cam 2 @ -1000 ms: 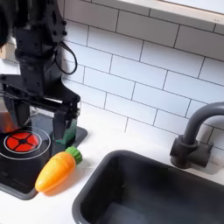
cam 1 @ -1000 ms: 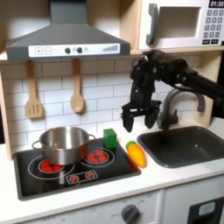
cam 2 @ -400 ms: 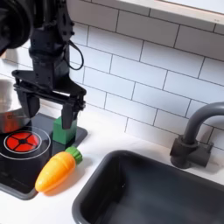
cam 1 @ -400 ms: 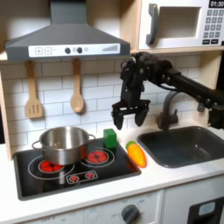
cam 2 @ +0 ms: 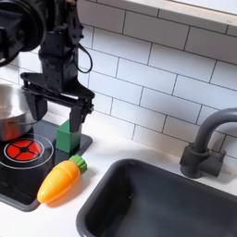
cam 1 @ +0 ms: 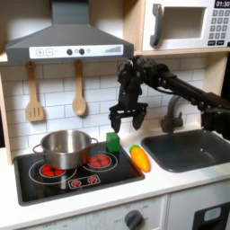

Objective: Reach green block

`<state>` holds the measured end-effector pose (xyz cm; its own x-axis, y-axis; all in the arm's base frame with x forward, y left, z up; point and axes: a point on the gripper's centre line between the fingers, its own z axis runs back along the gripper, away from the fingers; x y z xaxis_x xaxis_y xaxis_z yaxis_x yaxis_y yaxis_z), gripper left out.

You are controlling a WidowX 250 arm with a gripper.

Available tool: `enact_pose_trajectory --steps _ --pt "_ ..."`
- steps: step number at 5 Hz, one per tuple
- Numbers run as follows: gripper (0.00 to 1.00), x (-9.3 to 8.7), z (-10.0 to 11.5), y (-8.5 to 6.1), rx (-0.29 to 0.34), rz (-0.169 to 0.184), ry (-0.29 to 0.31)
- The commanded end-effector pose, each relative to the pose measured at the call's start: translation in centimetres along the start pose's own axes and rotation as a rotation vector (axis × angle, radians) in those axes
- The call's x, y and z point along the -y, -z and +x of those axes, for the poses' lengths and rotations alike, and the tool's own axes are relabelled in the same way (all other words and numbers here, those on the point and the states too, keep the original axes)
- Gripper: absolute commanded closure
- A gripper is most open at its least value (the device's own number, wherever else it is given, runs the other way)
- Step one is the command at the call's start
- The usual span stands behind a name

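The end effector (cam 1: 127, 120) hangs with its two fingers spread apart and pointing down, holding nothing. In the first exterior view it sits just above the green block (cam 1: 112, 142), a little toward the first exterior view's right of it, not touching. In the second exterior view the end effector (cam 2: 57, 109) stands over the green block (cam 2: 67, 137), the right finger overlapping its top in the view and the other off to the left; whether the tips reach down past its top I cannot tell.

The green block stands upright at the back right corner of the black stove top (cam 1: 54, 182) as the first exterior view shows it, near a red burner (cam 1: 100, 161). Just beside the block, toward the first exterior view's right, an orange carrot toy (cam 1: 140, 159) lies on the white bench (cam 1: 171, 180). A steel pot (cam 1: 64, 147) sits on the other burner, well apart from the block. Beyond the carrot is a dark sink (cam 1: 189, 148) with a grey tap (cam 1: 175, 111). A wooden spatula (cam 1: 34, 94) and spoon (cam 1: 79, 93) hang on the tiled wall (cam 2: 157, 83).
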<state>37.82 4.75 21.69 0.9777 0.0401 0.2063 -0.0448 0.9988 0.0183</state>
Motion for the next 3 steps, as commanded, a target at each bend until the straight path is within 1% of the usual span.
enact_pose_trajectory --steps 1,3 --pt "0.00 -0.5 1.9 0.9 -0.002 0.009 -0.004" --pt "0.00 -0.9 2.0 2.2 -0.027 0.010 0.002"
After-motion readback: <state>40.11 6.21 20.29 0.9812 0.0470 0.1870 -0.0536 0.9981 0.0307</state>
